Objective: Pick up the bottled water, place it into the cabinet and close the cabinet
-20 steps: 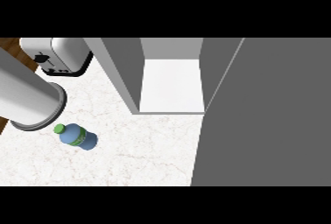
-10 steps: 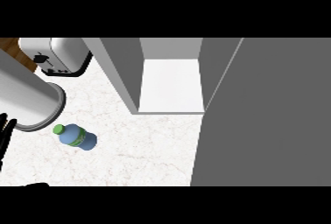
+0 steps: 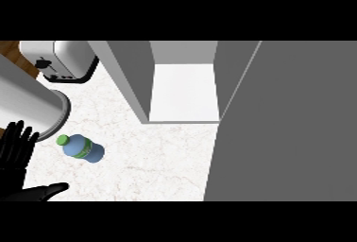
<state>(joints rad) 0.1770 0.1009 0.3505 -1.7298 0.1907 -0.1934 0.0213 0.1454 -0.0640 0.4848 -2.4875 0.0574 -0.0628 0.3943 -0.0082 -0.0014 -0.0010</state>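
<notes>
Where the near left corner of the view meets the counter, we see our left hand with its fingers straight and pointing toward the far side. The thumb is spread out to the right along the near edge. The hand is wide open and holds nothing. Half a second ago only thin black slivers of it showed at the left and near edges, and a second ago none of it showed, so it has come further in.

Just right of the fingers, apart from them, sits the bottled water on the white marbled counter, where it was before. Its green cap is at its far-left end, and we cannot tell whether it stands or lies. A green band wraps the blue body, but we cannot read any writing on it.

Beyond the fingertips is a big grey cylinder, and farther still a silver toaster. To the right, the cabinet stands open, showing a white floor. Its grey door fills the right side.
</notes>
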